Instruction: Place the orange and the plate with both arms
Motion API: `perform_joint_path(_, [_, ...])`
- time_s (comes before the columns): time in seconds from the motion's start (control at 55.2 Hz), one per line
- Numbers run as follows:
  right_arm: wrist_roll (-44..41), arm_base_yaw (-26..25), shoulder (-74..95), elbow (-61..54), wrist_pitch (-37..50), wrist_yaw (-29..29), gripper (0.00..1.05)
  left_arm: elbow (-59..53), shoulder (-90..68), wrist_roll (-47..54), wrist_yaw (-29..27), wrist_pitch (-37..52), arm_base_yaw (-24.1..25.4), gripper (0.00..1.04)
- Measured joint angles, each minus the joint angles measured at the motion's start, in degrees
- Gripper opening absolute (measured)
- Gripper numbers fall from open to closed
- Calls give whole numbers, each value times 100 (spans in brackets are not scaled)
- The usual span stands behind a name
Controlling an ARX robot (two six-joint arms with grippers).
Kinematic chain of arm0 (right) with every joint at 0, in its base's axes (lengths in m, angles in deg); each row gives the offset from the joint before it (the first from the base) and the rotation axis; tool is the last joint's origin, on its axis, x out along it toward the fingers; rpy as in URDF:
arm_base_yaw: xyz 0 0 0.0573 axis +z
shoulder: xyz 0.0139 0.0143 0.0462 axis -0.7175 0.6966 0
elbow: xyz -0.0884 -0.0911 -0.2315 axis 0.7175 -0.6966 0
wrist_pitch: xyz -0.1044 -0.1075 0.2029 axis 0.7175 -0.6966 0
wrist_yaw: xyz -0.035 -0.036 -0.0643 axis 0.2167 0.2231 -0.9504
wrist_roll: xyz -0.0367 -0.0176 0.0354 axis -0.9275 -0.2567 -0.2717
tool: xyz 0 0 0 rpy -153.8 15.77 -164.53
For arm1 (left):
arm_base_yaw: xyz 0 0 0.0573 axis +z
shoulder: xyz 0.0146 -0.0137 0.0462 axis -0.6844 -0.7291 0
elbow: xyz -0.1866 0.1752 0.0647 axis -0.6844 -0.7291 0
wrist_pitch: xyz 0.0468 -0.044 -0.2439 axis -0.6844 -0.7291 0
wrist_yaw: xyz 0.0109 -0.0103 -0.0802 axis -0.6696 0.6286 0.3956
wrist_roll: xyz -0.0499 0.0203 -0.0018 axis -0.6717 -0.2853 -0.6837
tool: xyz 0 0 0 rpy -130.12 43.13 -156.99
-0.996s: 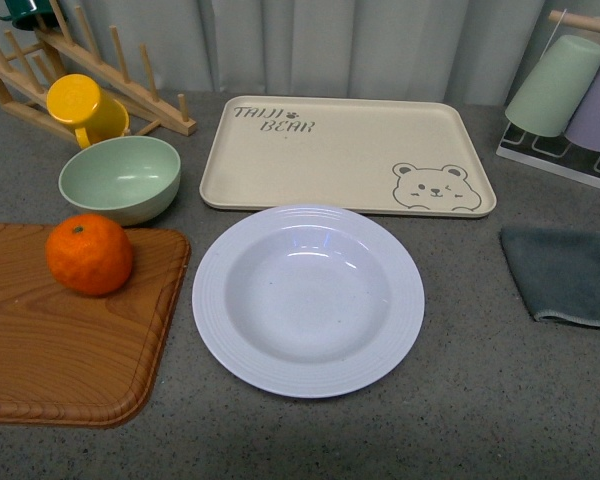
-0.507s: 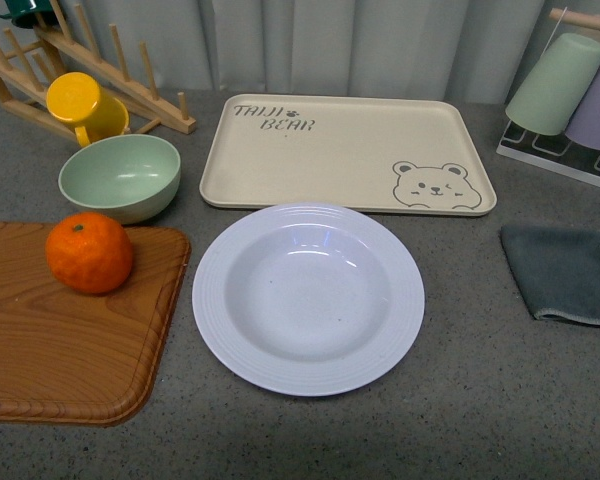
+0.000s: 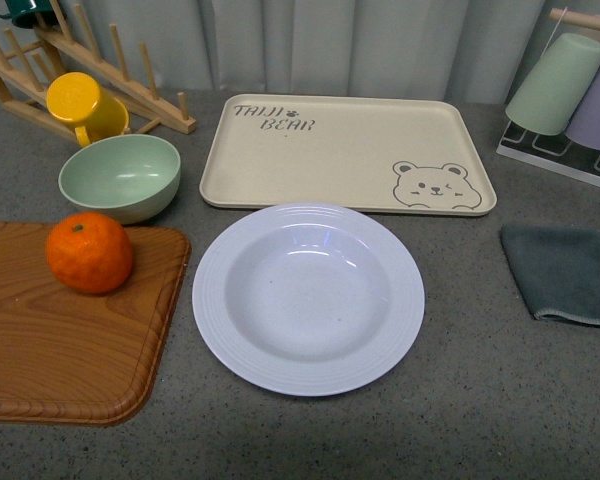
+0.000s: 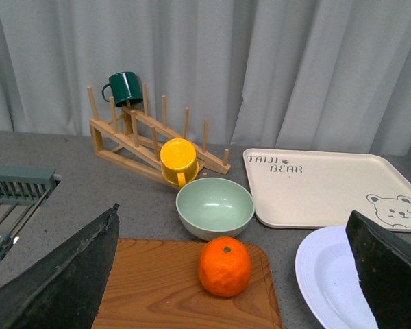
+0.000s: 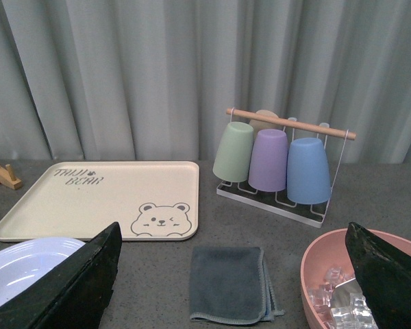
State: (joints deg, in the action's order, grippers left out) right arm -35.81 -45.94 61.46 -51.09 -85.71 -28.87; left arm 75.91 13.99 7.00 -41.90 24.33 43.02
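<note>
Awaiting pickup: orange [image 3: 90, 253] is lying at 9 o'clock of plate [image 3: 308, 298].
Left gripper [image 4: 232, 210]: hanging spread wide, empty.
Right gripper [image 5: 233, 224]: same.
Next: likely lowering left onto orange.

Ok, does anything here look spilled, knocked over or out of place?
Nothing stands out. The orange sits whole on the wooden board, the plate lies flat and empty beside it, and I see no spill.

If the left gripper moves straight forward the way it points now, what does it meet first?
Probably the wooden cup rack or the curtain behind it; the orange and the green bowl lie below its path. Depth is unclear.
</note>
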Motion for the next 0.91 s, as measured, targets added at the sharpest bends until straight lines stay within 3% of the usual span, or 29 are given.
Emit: perform_joint_path(0.906, [0,0,0,2,0,0,96,0,0,0,0,0,0,98])
